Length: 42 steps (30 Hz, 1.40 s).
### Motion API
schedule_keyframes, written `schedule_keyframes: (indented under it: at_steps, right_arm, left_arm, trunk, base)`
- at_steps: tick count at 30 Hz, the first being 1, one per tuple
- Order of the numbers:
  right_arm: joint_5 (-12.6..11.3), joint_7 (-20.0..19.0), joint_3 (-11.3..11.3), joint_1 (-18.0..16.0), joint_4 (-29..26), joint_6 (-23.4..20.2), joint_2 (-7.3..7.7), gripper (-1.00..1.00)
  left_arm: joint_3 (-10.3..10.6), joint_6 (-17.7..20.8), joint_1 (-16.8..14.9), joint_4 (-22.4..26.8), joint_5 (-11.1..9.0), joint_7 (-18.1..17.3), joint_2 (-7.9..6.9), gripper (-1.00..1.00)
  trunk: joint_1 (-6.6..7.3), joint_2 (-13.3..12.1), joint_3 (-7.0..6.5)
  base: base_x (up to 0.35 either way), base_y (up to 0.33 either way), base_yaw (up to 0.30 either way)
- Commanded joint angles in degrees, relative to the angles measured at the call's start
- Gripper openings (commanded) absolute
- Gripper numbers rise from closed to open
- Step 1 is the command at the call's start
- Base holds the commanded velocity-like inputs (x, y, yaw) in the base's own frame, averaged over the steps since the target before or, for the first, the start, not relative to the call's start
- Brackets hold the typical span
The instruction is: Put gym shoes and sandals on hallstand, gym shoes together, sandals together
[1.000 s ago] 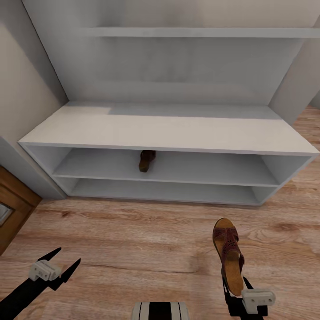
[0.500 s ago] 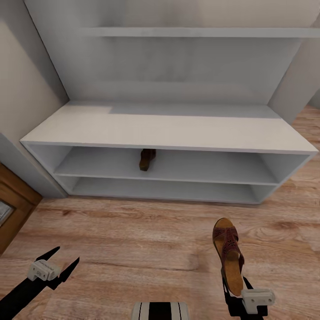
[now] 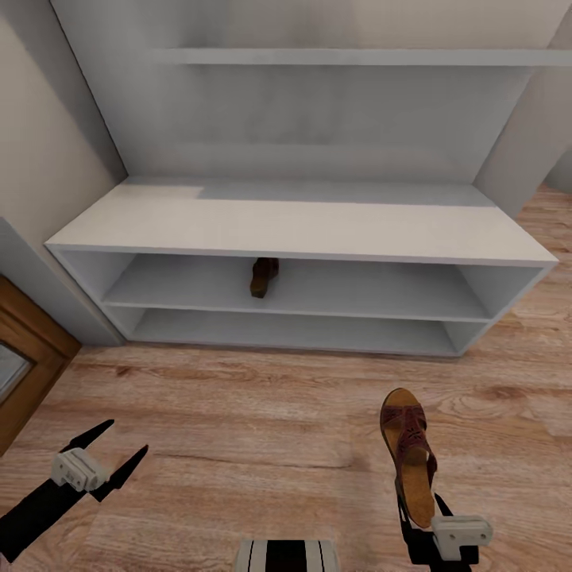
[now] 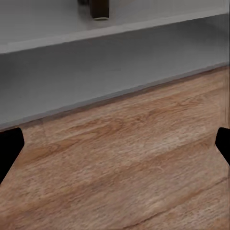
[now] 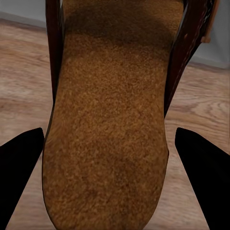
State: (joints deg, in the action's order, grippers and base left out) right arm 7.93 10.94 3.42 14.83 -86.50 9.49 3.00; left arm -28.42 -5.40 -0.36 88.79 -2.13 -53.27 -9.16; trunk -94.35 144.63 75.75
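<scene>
Right hand [image 3: 419, 508] grips tan-footbed sandal [image 3: 411, 453].

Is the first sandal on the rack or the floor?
On the rack: the first sandal sits on the hallstand's upper tier, under the top board. The second sandal is in the right pincer.

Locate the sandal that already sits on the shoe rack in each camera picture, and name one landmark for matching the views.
Head view: the shelved sandal stands on the upper tier of the shoe rack, just left of the middle.
Left wrist view: the same sandal is at the picture's upper edge, cut off, on a tier.
Right wrist view: I cannot find it; the held sandal lies between the right gripper's fingers.
Shared landmark: the wood floor.
</scene>
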Motion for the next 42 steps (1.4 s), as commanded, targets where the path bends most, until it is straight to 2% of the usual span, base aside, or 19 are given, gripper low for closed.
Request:
schedule_keyframes:
  at_steps: [1, 6, 9, 10, 12, 23, 25, 26, 31, 39, 42]
  right_arm:
    - [0.0, 0.2, 0.0, 0.0, 0.0, 0.0, 0.00, -1.00]
    - [0.0, 0.9, 0.1, 0.0, 0.0, 0.0, -0.01, -1.00]
    - [0.1, 1.2, 0.2, 0.1, 0.0, 0.0, -0.01, -1.00]
    - [0.1, 1.3, 0.2, 0.1, 0.0, 0.0, -0.01, -1.00]
    - [0.1, 1.4, 0.2, 0.0, 0.0, 0.0, -0.01, -1.00]
    - [0.1, 1.5, 0.2, 0.0, 0.1, 0.0, 0.01, -1.00]
    - [0.1, 1.5, 0.2, 0.0, 0.1, 0.0, 0.00, -1.00]
    - [0.1, 1.5, 0.2, 0.0, 0.1, 0.0, 0.00, -1.00]
    - [0.1, 1.5, 0.3, 0.0, 0.3, 0.0, -0.01, -1.00]
    - [0.1, 1.5, 0.2, 0.0, 0.4, 0.0, -0.01, -1.00]
    - [0.1, 1.5, 0.2, 0.0, 0.4, 0.0, -0.01, -1.00]
  left_arm:
    - [0.1, 0.0, -0.3, 0.9, -0.3, -0.5, 0.01, 1.00]
    - [0.1, 0.2, -1.8, 2.3, -1.3, -1.4, -0.07, 1.00]
    - [-0.3, 0.2, -3.0, 2.8, -3.5, -2.5, -0.36, 1.00]
    - [-0.5, 0.2, -3.8, 3.0, -5.0, -3.2, -0.51, 1.00]
    - [-0.6, 0.2, -4.5, 3.0, -6.0, -3.6, -0.58, 1.00]
    - [-1.5, 0.1, -5.6, 3.1, -7.5, -4.1, -0.90, 1.00]
    - [-2.8, 0.1, -5.6, 3.1, -7.7, -4.1, -1.06, 1.00]
    - [-2.8, 0.1, -5.6, 3.1, -7.7, -4.1, -1.06, 1.00]
    - [-7.2, 0.1, -5.7, 3.0, -7.8, -4.3, -1.22, 1.00]
    - [-10.3, 0.1, -5.6, 2.8, -7.9, -4.4, -1.00, 1.00]
    - [-10.5, 0.2, -5.6, 2.8, -7.6, -4.3, -0.91, 1.00]
  trunk:
    - [0.00, 0.0, 0.00]
    - [0.00, 0.0, 0.00]
    - [0.00, 0.0, 0.00]
    - [0.00, 0.0, 0.00]
    - [0.00, 0.0, 0.00]
    - [0.00, 0.0, 0.00]
    - [0.00, 0.0, 0.00]
    - [0.00, 0.0, 0.00]
    - [0.00, 0.0, 0.00]
    - [0.00, 0.0, 0.00]
    - [0.00, 0.0, 0.00]
  base:
    - [-0.013, 0.000, 0.000]
    - [-0.007, 0.000, 0.000]
    - [-0.004, 0.000, 0.000]
    - [-0.002, 0.000, 0.000]
    - [-0.001, 0.000, 0.000]
    - [0.000, 0.000, 0.000]
    - [0.000, 0.000, 0.000]
    - [0.000, 0.000, 0.000]
    - [0.000, 0.000, 0.000]
    - [0.000, 0.000, 0.000]
    - [0.000, 0.000, 0.000]
